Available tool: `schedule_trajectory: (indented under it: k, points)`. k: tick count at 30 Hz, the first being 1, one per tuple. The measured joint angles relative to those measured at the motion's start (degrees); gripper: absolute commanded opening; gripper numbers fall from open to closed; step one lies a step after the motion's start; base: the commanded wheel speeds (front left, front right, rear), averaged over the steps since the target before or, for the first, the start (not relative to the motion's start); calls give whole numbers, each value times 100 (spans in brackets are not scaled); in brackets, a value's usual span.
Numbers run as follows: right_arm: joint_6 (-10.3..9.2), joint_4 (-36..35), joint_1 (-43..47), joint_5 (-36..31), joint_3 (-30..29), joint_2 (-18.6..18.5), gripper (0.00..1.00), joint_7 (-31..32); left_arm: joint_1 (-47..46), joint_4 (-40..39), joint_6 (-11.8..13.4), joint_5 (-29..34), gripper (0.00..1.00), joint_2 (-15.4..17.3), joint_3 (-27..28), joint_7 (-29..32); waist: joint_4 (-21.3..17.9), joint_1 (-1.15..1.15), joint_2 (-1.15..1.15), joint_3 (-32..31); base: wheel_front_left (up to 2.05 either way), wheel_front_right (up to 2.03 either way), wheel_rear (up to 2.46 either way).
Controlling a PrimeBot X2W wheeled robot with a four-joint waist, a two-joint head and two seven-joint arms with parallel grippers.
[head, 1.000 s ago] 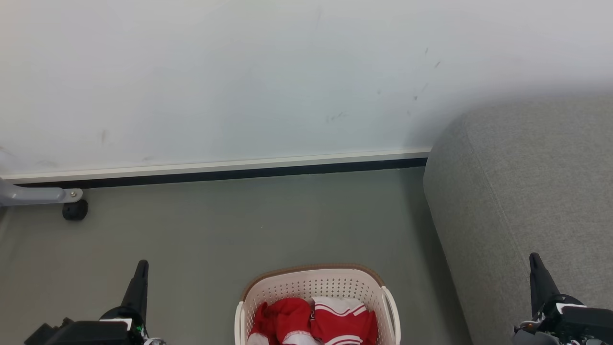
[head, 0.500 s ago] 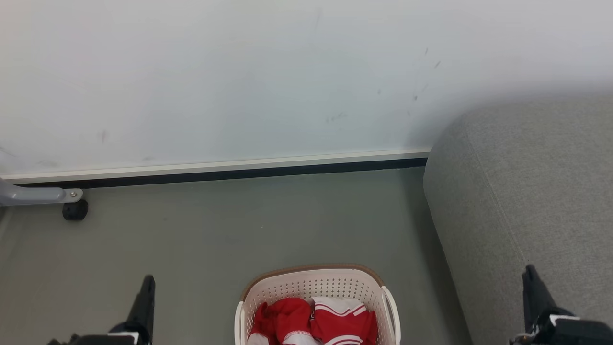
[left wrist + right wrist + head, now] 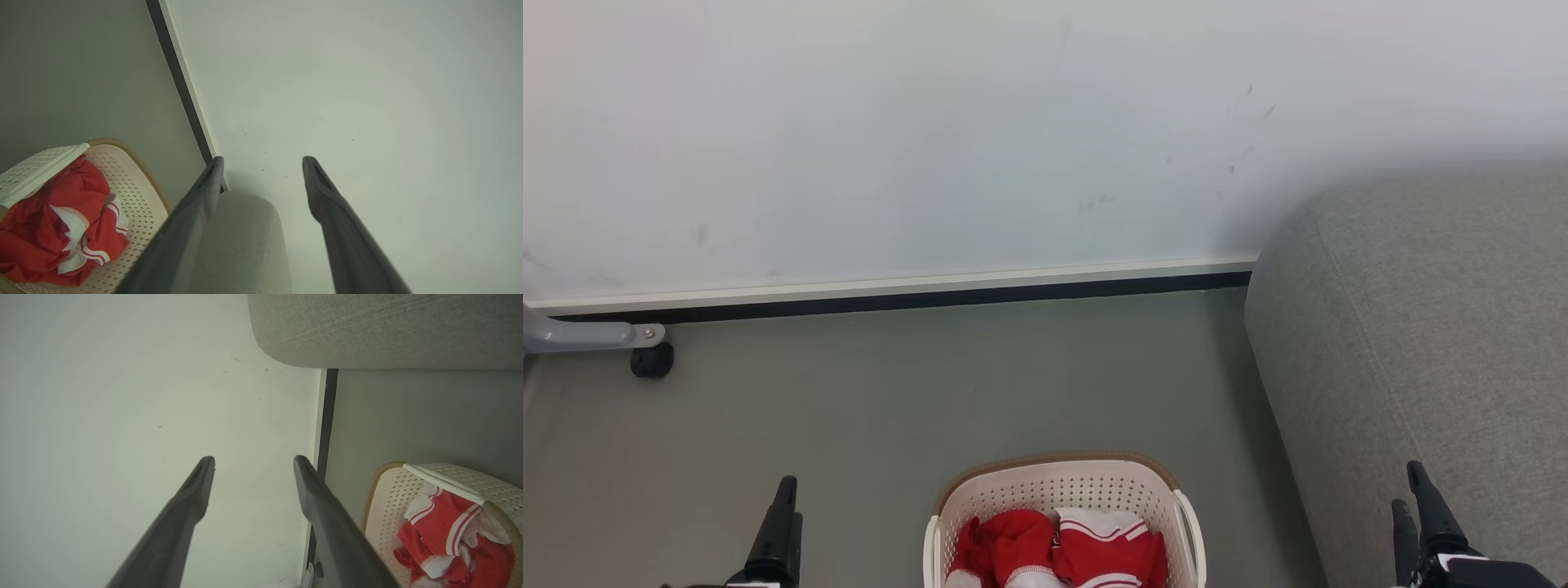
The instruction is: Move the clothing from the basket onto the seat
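The grey fabric seat [image 3: 1421,327] rises at the right, its rounded corner near the wall. On the floor [image 3: 890,392] beside it stands the cream basket [image 3: 1054,487], perforated, with a brown rim band. Inside it lies the clothing [image 3: 1094,549]: crumpled red garments with white panels and striped trim, bunched together. The left gripper [image 3: 263,160] and right gripper [image 3: 254,458] both have their fingers spread apart, holding nothing.

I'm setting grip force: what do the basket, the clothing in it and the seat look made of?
Basket: probably rigid moulded plastic, matte cream, given its even perforations; the brown rim band looks woven or moulded. Clothing: soft thin fabric, crumpled into folds. Seat: coarse grey woven upholstery with a stitched seam, probably padded.
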Motion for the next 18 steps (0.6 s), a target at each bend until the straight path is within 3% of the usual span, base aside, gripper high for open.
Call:
schedule_trajectory:
  k: [11, 18]
  points:
    - [-201, -148, 0, -398, 181, -2, 100, -216, -1, -167, 160, 541, 100, 4, -121, -224, 3, 0, 0, -23, 0, 0, 0]
    - [-336, -268, -2, -1073, 371, -5, 100, -346, -3, -304, 271, 1127, 100, 11, -200, -365, 4, 0, 0, -44, 0, 0, 0]
